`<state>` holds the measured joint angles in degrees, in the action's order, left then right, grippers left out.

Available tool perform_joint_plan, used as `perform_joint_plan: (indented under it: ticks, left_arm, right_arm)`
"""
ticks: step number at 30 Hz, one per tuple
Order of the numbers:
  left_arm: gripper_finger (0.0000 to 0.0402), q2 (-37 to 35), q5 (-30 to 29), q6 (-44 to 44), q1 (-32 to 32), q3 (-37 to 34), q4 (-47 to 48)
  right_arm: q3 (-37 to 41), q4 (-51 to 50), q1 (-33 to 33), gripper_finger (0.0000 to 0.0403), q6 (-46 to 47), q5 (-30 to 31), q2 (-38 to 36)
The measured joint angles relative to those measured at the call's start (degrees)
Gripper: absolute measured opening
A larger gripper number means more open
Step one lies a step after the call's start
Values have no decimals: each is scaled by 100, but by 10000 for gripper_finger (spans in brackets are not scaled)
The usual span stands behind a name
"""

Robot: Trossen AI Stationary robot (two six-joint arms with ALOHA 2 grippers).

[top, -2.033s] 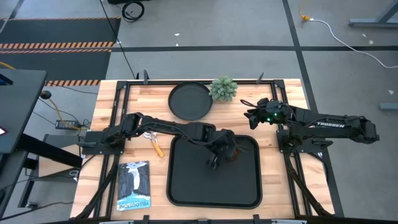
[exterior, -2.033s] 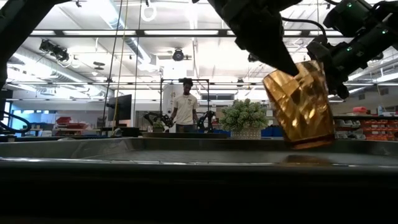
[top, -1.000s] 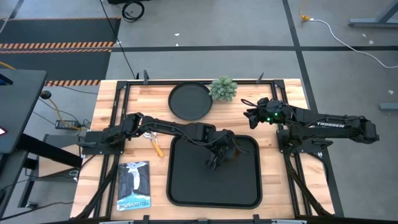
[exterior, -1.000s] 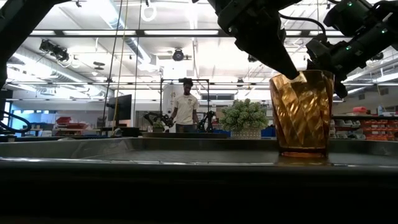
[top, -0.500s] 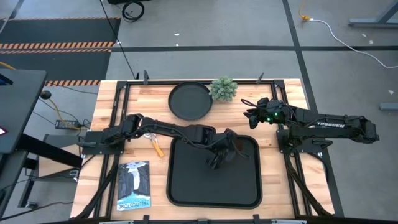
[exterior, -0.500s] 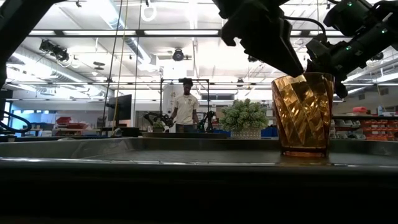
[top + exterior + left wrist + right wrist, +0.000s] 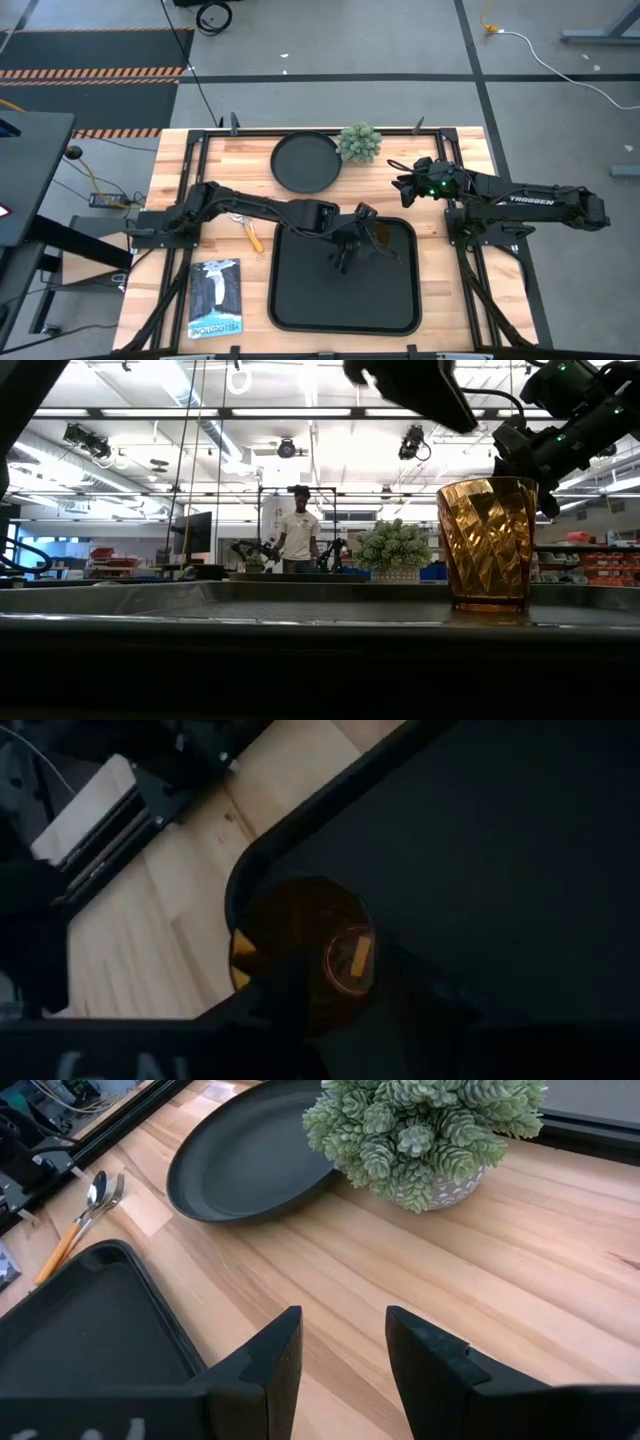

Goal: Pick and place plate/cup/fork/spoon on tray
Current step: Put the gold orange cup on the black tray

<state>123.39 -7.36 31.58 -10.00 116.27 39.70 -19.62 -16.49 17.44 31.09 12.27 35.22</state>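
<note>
The amber cup (image 7: 487, 545) stands upright on its base in the far right corner of the black tray (image 7: 340, 295). My left gripper (image 7: 415, 390) hangs open above the cup, clear of its rim; its wrist view looks straight down into the cup (image 7: 305, 960). The round black plate (image 7: 305, 162) lies flat on the wood beyond the tray. The spoon (image 7: 96, 1184) and fork (image 7: 116, 1182) lie side by side on the table left of the tray. My right gripper (image 7: 340, 1345) waits open over bare wood at the far right.
A small potted succulent (image 7: 358, 143) stands beside the plate at the far edge. A book (image 7: 215, 297) lies at the near left. The tray's near half is bare. Beyond the table a person (image 7: 298, 530) stands in the room.
My left gripper has let go of the cup's rim and gone straight up, clear of it. The cup stays upright on the tray where it was set.
</note>
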Motion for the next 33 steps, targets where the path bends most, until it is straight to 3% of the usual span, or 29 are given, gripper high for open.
perform_joint_plan:
  ticks: [13,20,33]
  left_arm:
    - [135,-190,7,-1456,378,-793,613]
    - [134,-171,232,-1793,460,-1560,-203]
    - [134,-134,461,-2113,361,-2360,-2149]
  right_arm:
    - [-2,61,0,153,17,1,9]
    - [-2,85,-1,153,17,2,11]
    - [-2,135,-1,153,-14,2,11]
